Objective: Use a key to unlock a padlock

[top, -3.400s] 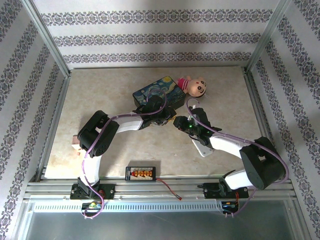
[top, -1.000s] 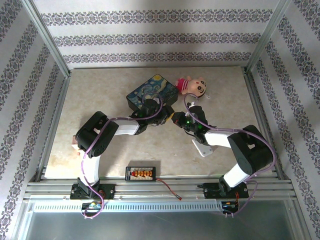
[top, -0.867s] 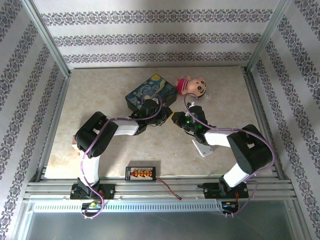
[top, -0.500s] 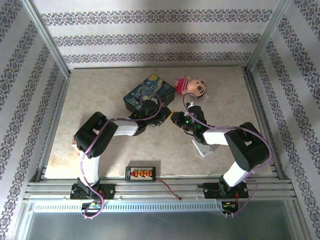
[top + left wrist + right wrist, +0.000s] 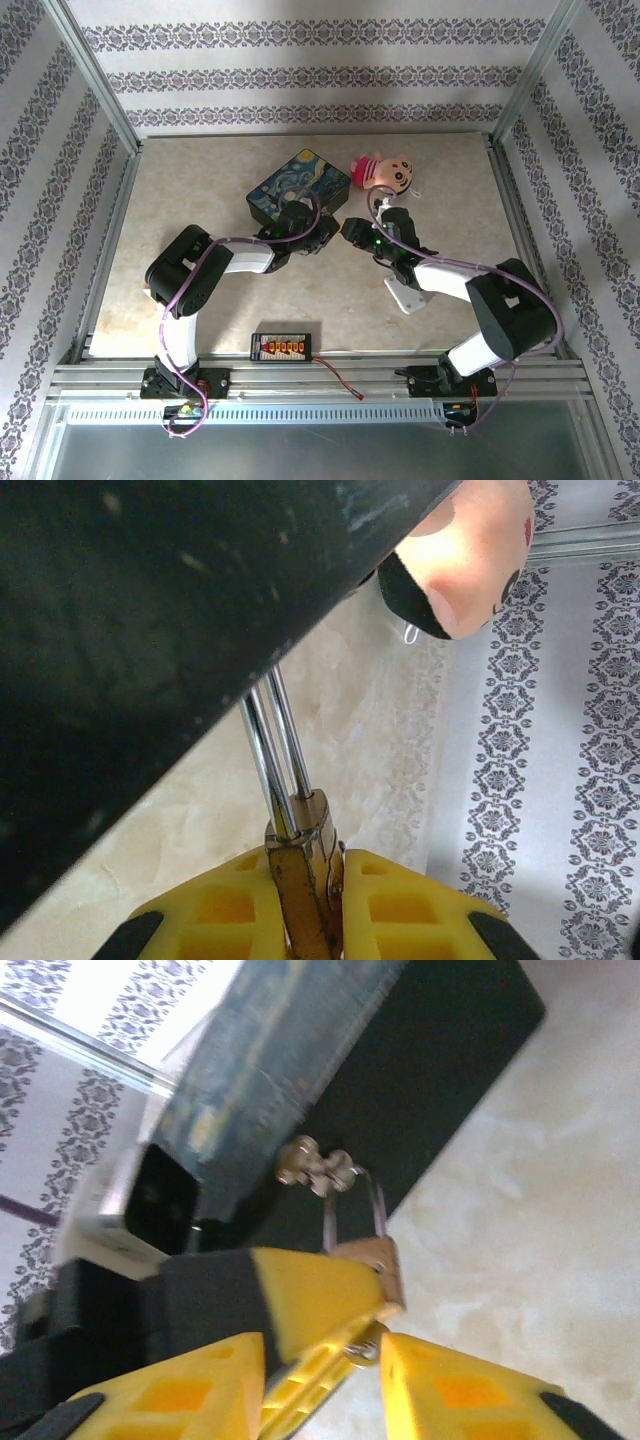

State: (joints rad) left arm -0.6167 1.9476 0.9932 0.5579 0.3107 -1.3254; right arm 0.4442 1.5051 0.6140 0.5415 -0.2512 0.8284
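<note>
In the left wrist view my left gripper (image 5: 320, 900) is shut on the brass padlock (image 5: 300, 875). Its yellow pads (image 5: 410, 900) squeeze the body from both sides. The silvery shackle (image 5: 275, 745) rises from it to the dark box (image 5: 150, 630). In the right wrist view the padlock (image 5: 378, 1260) hangs by its shackle from a latch (image 5: 315, 1170) on that box. The key (image 5: 365, 1345) shows as a silvery head under the padlock body. My right gripper (image 5: 325, 1355) is open, one finger on each side of the key. From above, the left gripper (image 5: 327, 232) and right gripper (image 5: 349, 229) meet nose to nose.
The box with a starry-night lid (image 5: 298, 183) lies just behind the grippers, with a pink plush doll (image 5: 388, 173) to its right. A white plastic block (image 5: 408, 297) sits under the right forearm. A small circuit board with a red-black wire (image 5: 283, 346) lies near the front rail.
The right arm's elbow has swung out to the right, and its gripper has risen slightly. The box has crept a little to the left. The left gripper stays at the box.
</note>
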